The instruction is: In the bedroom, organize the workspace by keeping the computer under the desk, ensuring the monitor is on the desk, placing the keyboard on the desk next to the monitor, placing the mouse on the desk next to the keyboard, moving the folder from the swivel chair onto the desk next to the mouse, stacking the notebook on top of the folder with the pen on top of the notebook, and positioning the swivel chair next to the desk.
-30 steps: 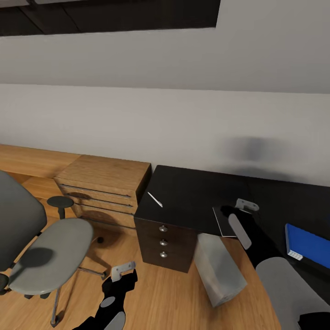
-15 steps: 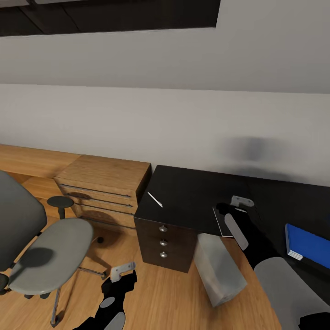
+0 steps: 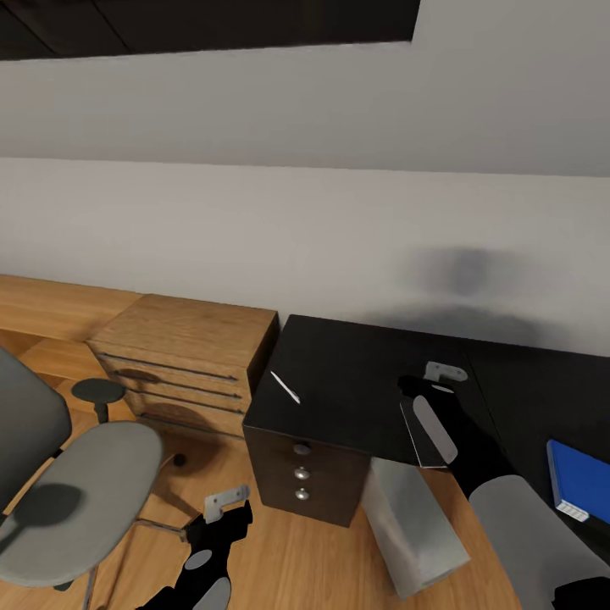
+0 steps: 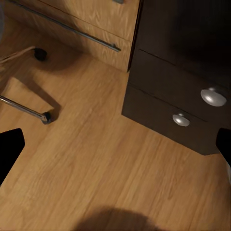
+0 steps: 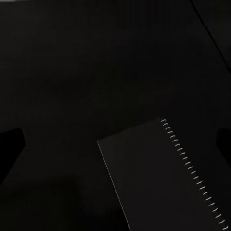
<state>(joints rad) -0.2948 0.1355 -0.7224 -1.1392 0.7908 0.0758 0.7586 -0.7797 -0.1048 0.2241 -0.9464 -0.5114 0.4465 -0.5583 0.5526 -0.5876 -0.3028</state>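
Head view: my right gripper (image 3: 444,374) hovers over the thin dark spiral-bound notebook (image 3: 421,437), which lies flat at the black tabletop (image 3: 356,373) front edge; I cannot tell its jaws' state here.

Right wrist view: jaws wide, empty. The notebook (image 5: 163,183) looks light, flexible, flush; I judge the overhanging edge the best hold.

Left wrist view: jaws wide above the wooden floor (image 4: 96,163).

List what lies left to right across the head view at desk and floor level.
Swivel chair → wooden drawer unit → white pen on the black desk → notebook under the right arm → blue folder.
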